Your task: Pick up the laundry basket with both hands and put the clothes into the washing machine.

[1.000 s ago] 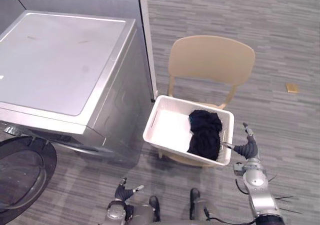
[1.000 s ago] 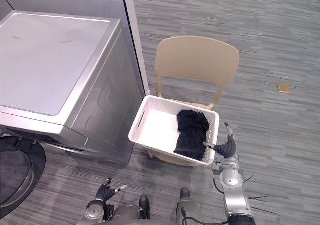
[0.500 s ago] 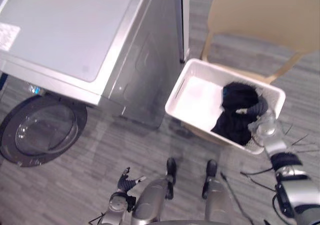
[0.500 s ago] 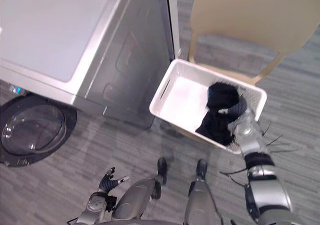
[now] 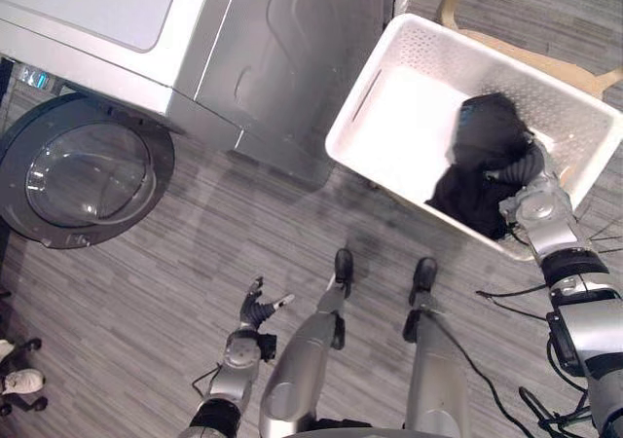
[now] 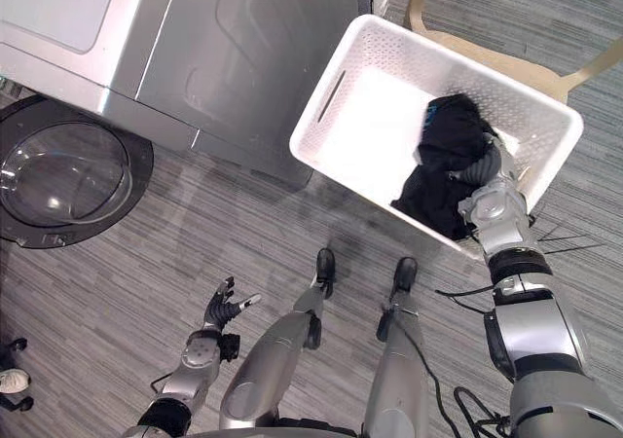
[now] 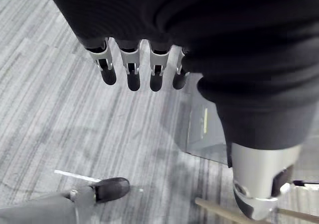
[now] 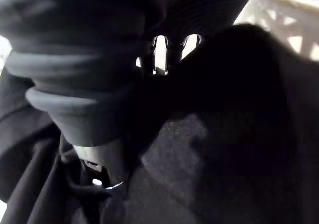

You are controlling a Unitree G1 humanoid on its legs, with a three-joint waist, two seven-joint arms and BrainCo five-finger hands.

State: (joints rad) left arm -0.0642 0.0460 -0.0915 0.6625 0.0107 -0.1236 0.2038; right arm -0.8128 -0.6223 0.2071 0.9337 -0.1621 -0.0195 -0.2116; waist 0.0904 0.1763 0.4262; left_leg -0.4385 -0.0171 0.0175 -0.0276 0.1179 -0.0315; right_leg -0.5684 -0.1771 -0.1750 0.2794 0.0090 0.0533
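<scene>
On the grey striped floor [image 5: 146, 311] the washing machine [image 5: 282, 58] stands with its round glass door [image 5: 88, 170] swung open and lying low at the robot's left. Just beside the machine's side panel a tan chair [image 6: 458, 41] carries the white laundry basket [image 5: 404, 117], one corner of the basket close to the machine. The basket's perforated walls and the slot handle in its end wall toward the machine are plain to see, and half of its bottom is bare. The black clothes [image 5: 477, 156] lie bunched in the other half, against the wall farthest from the machine. The right hand [image 5: 526, 180] reaches over that wall and rests down on the black heap; its fingers are buried in the dark cloth, so whether they are closed on it cannot be told. The left hand [image 5: 255, 310] hangs low over the floor, well apart from basket and machine, its fingers [image 7: 132, 69] straight and loosely spread, thumb apart, holding nothing.
</scene>
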